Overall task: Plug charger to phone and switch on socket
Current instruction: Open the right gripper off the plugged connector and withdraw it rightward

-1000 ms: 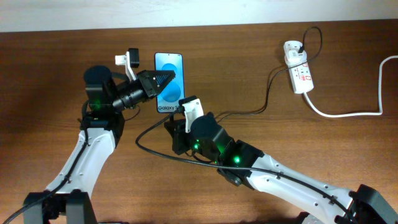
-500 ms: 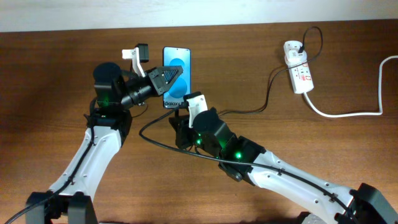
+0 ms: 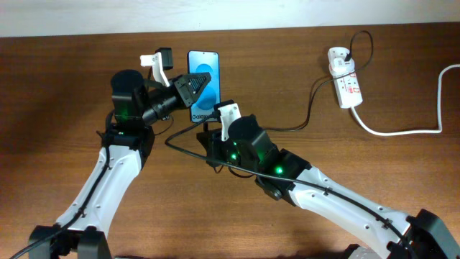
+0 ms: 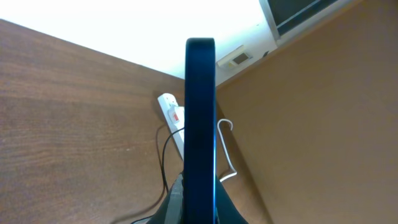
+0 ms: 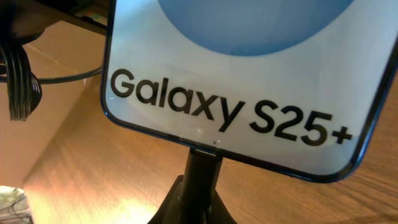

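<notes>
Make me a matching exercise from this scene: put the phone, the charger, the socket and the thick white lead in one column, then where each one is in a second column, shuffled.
Things
1. phone
2. charger
3. socket
4. white lead

Places
A. lying on the table, towards its back right
B. clamped edge-on in the left gripper
C. tip at the phone's bottom edge, held by the right gripper
D. runs from the socket out past the right edge of the overhead view

Pairs: 1-B, 2-C, 3-A, 4-D

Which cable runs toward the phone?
The thin black charger, running from the socket toward the right end effector at the phone; the thick white lead exits right.
</notes>
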